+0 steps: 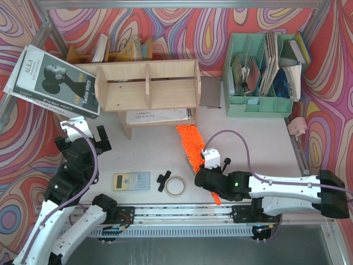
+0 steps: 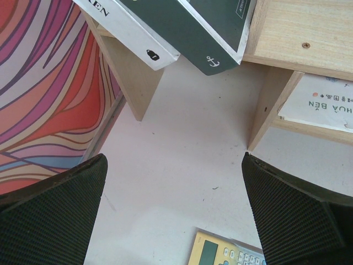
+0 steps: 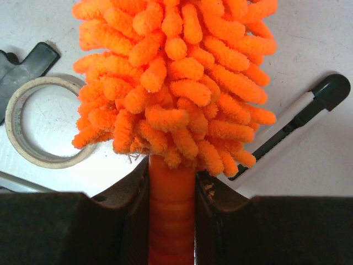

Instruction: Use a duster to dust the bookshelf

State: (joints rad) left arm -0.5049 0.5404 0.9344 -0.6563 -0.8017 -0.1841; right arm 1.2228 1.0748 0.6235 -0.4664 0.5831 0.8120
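Note:
The bookshelf [image 1: 149, 85] is a light plywood unit with upright dividers, standing at the back of the table. One of its legs [image 2: 270, 105] shows in the left wrist view. The duster [image 1: 190, 144] has a fluffy orange head that is held up off the table in front of the shelf's right end and points toward it. My right gripper [image 3: 172, 187] is shut on its smooth orange handle [image 3: 172, 221], just behind the head [image 3: 174, 83]. My left gripper [image 2: 174, 210] hangs open over bare table near the shelf's left leg, with nothing between its fingers.
A magazine [image 1: 52, 80] leans on the shelf's left end. A notebook [image 1: 157, 116] lies under the shelf. A mint green organizer [image 1: 259, 77] stands at the back right. A calculator [image 1: 130, 180], a black clip [image 1: 164, 179] and a tape roll [image 1: 175, 186] lie near the front. A pen [image 3: 292, 124] lies beside the duster.

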